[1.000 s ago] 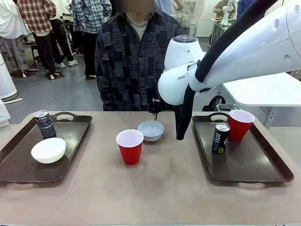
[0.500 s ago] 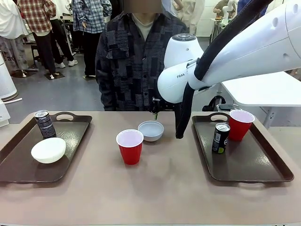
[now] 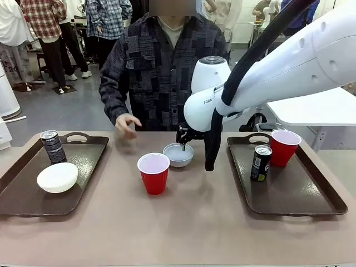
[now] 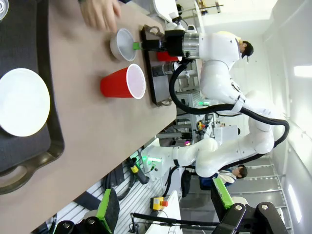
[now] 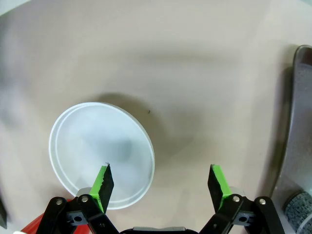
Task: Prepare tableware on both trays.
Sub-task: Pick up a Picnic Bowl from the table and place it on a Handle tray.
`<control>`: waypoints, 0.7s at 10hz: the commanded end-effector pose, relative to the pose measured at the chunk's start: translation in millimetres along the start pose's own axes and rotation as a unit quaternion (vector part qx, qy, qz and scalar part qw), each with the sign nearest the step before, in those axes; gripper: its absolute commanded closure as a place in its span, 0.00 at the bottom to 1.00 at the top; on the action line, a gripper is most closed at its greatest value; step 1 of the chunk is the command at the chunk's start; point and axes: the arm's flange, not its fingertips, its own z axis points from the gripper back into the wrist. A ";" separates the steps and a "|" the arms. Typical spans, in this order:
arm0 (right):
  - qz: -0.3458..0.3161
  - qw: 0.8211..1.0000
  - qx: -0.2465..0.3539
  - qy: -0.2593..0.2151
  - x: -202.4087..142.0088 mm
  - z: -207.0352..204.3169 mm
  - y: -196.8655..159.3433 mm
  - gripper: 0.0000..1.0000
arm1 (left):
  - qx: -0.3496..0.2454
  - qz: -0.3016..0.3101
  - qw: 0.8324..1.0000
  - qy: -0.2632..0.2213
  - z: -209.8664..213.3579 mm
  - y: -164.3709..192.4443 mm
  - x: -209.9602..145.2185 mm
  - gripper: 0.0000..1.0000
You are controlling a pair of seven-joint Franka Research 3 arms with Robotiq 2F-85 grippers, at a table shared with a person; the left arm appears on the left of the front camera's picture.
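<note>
gaping right gripper (image 5: pixel 159 170) over round bowl (image 5: pixel 92 146)

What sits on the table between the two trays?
In the front view, a red cup with a pale grey-blue bowl behind it; the right end effector hangs over the bowl.

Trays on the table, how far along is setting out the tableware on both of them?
Done: the left dark brown plastic tray holds a small black can and a white bowl; the right matching tray holds a black can and a red plastic cup. In hand: the right hand hovers open over the pale grey-blue bowl. Left: that bowl and the other red cup, both between the trays.
</note>
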 end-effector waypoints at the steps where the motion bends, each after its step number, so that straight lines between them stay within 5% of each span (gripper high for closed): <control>1: 0.010 1.000 -0.012 -0.009 8.9 -8.7 5.8 0.00 | -0.010 -0.003 1.000 -0.005 0.9 -1.8 0.1 0.00; 2: 0.016 1.000 -0.016 -0.005 7.9 -12.0 4.2 0.56 | -0.010 -0.003 1.000 -0.005 0.9 -1.8 0.1 0.00; 3: 0.017 1.000 -0.016 -0.008 9.7 -12.4 2.1 0.57 | -0.010 -0.003 1.000 -0.005 0.9 -1.8 0.1 0.00; 4: 0.017 1.000 -0.014 -0.009 9.4 -12.3 2.5 1.00 | -0.010 -0.003 1.000 -0.005 0.9 -1.8 0.1 0.00; 6: 0.019 1.000 -0.015 -0.010 8.7 -12.1 2.0 1.00 | -0.010 -0.003 1.000 -0.005 0.9 -1.8 0.1 0.00; 7: 0.020 1.000 -0.014 -0.010 8.5 -11.8 2.2 0.85 | -0.010 -0.003 1.000 -0.005 0.9 -1.8 0.1 0.00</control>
